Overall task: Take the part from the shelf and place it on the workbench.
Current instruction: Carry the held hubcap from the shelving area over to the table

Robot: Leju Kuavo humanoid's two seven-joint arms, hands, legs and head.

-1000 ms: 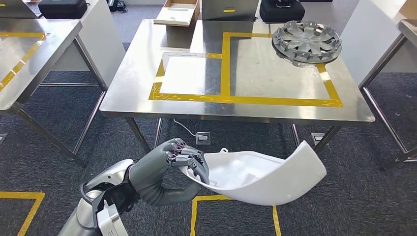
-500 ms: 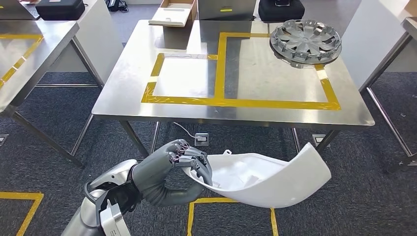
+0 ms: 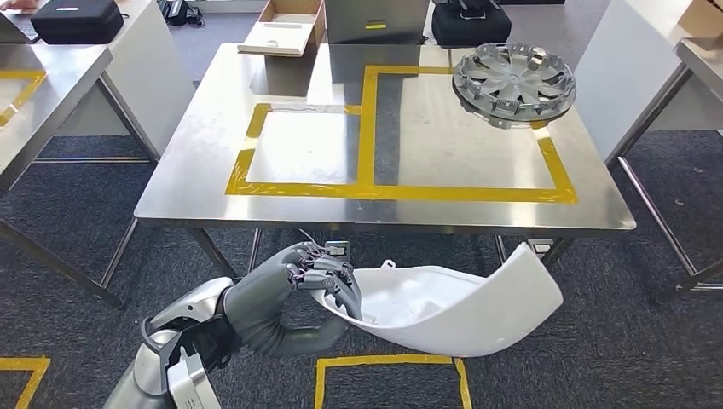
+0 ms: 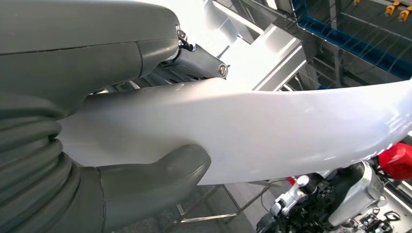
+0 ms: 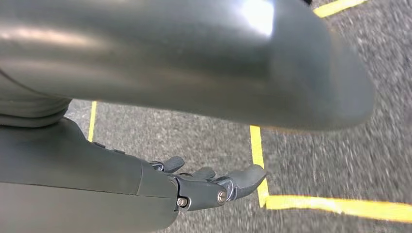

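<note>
A curved white plastic part (image 3: 443, 311) hangs low in front of me, above the carpet and short of the steel workbench (image 3: 196, 153). My left hand (image 3: 320, 285) grips its near-left edge, fingers over the rim and thumb beneath. In the left wrist view the thumb presses the part (image 4: 272, 136) from one side while my left hand (image 4: 121, 121) wraps the other. My right hand (image 5: 209, 187) hangs over the carpet, fingers apart and holding nothing.
Yellow tape (image 3: 367, 128) marks rectangles on the workbench. A grey wheel cover (image 3: 514, 83) lies at its far right, a cardboard tray (image 3: 286, 25) at the far edge. Another steel table (image 3: 34, 94) stands to the left. Yellow tape lines (image 3: 384, 362) cross the carpet below.
The whole view has shifted: the workbench now sits further left and lower in the picture. The white part stays in my left hand in the same grip.
</note>
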